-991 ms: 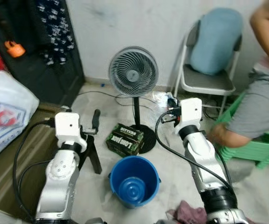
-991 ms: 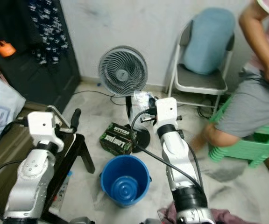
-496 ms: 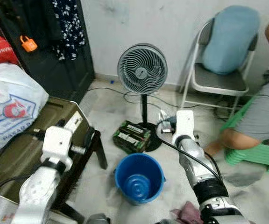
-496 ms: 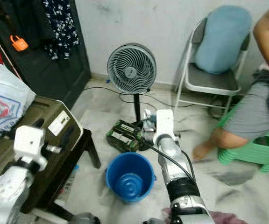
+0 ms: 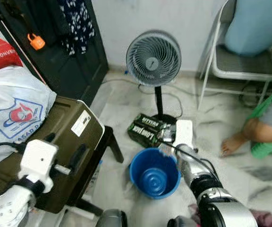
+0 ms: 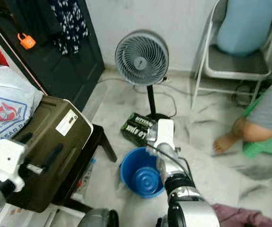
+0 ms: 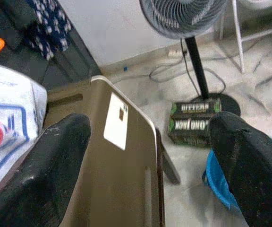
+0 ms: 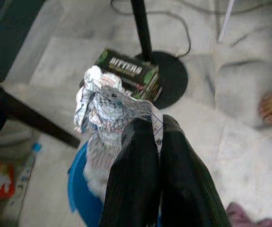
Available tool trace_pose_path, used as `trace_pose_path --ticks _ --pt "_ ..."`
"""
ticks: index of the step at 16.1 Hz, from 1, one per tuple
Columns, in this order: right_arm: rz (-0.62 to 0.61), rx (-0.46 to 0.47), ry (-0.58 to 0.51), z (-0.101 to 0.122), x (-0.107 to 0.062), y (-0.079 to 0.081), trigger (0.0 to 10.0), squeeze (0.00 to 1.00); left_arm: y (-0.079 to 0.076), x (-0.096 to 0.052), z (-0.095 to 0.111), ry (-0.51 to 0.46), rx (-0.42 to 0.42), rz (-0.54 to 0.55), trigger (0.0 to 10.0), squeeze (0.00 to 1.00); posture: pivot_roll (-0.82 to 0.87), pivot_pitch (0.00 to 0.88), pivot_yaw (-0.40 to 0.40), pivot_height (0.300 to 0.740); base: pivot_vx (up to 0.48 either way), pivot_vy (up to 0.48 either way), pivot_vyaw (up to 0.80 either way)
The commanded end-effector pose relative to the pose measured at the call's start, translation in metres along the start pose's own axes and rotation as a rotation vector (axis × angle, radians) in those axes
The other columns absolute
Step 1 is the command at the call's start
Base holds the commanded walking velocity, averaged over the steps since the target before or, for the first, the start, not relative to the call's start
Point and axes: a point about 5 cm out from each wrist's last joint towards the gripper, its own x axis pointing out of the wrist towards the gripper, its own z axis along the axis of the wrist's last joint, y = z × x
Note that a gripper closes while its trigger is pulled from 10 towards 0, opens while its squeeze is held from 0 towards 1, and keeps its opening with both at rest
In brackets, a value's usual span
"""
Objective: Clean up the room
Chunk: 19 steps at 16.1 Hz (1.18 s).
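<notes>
My right gripper (image 8: 157, 125) is shut on a crumpled wad of white printed paper (image 8: 106, 107). It hangs just above the far rim of a blue bucket (image 5: 154, 173) that stands on the floor. In the left eye view the paper wad (image 5: 166, 137) sticks out between the bucket and a green box (image 5: 148, 130). My left gripper (image 7: 148, 128) is open, its fingers (image 5: 77, 157) spread over an olive case (image 5: 64, 142) and holding nothing.
A standing fan (image 5: 154, 58) is behind the green box, with a folding chair (image 5: 247, 64) to its right. A person's foot (image 5: 232, 142) rests by a green stool (image 5: 271, 148). A white bag (image 5: 14, 111) lies left; pink cloth (image 6: 237, 216) lies near my feet.
The camera has tilted down and shifted. My right gripper has come down with the paper wad, from near the fan base to the bucket's rim. My left arm has drawn back over the case.
</notes>
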Motion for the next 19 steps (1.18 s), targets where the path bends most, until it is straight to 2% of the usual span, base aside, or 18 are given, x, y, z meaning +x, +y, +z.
trace_pose_path --ticks 1,3,5,11,12,13,15,16,17,18,19 --pt "0.010 0.020 -0.012 0.006 0.002 0.006 10.0 0.00 0.003 -0.007 0.002 0.023 0.013 -0.010 10.0 0.00 0.26 0.163 0.153 0.740 0.000 0.000 0.00" --pt "0.044 0.022 0.017 0.003 0.002 0.019 10.0 0.00 0.002 -0.012 0.004 0.047 0.013 -0.028 10.0 0.00 0.27 0.181 0.165 0.740 0.000 0.000 0.00" --pt "0.049 0.023 0.029 0.001 0.002 0.024 10.0 0.00 0.002 -0.013 0.006 0.052 0.016 -0.033 10.0 0.00 0.28 0.185 0.169 0.740 0.000 0.000 0.00" --pt "0.048 0.060 0.017 0.005 0.003 0.022 10.0 0.00 0.000 -0.016 0.008 0.065 0.016 -0.038 10.0 0.00 0.28 0.194 0.167 0.740 0.000 0.000 0.00" --pt "0.045 0.066 0.011 0.007 0.004 0.020 10.0 0.17 -0.001 -0.016 0.008 0.068 0.018 -0.042 10.0 0.00 0.28 0.194 0.166 0.740 0.000 0.000 0.00" --pt "0.045 0.071 0.005 0.008 0.004 0.020 10.0 0.14 -0.001 -0.015 0.008 0.069 0.020 -0.043 10.0 0.00 0.28 0.193 0.165 0.740 0.000 0.000 0.00" --pt "0.044 0.076 -0.004 0.010 0.005 0.018 10.0 0.14 -0.001 -0.014 0.008 0.068 0.020 -0.042 10.0 0.00 0.28 0.191 0.163 0.740 0.000 0.000 0.00" --pt "0.044 0.081 -0.007 0.012 0.005 0.018 10.0 0.28 -0.001 -0.015 0.009 0.068 0.022 -0.040 10.0 0.00 0.28 0.191 0.163 0.740 0.000 0.000 0.00" --pt "0.044 0.085 -0.010 0.013 0.005 0.018 10.0 0.50 -0.001 -0.015 0.008 0.068 0.022 -0.038 10.0 0.00 0.28 0.191 0.163 0.740 0.000 0.000 0.00" --pt "0.042 0.088 -0.013 0.014 0.005 0.018 10.0 1.00 -0.001 -0.015 0.009 0.068 0.023 -0.037 10.0 0.00 0.28 0.192 0.162 0.740 0.000 0.000 0.00" --pt "0.056 0.115 -0.039 0.018 0.006 0.018 10.0 1.00 -0.001 -0.015 0.009 0.070 0.026 -0.037 10.0 0.00 0.28 0.192 0.162 0.740 0.000 0.000 0.00"
